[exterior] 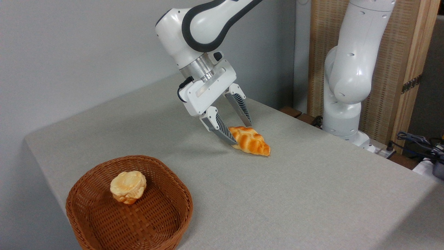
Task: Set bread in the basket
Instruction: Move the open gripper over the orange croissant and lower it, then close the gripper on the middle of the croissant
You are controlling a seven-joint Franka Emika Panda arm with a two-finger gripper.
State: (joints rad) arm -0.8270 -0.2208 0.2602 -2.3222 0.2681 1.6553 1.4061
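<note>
Lab: robot arm (347,69), cables (416,139).

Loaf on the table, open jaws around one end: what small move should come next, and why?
Probably close the jaws. The gripper is open, one finger at each side of the loaf's wide end. The loaf lies on the table, not yet held, and the basket with a bun sits apart at lower left.

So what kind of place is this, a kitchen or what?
Probably a robotics lab, not a kitchen: a robot arm mounted beside a bare grey table, loose cables at the right, and glossy bread that looks like a prop.
</note>
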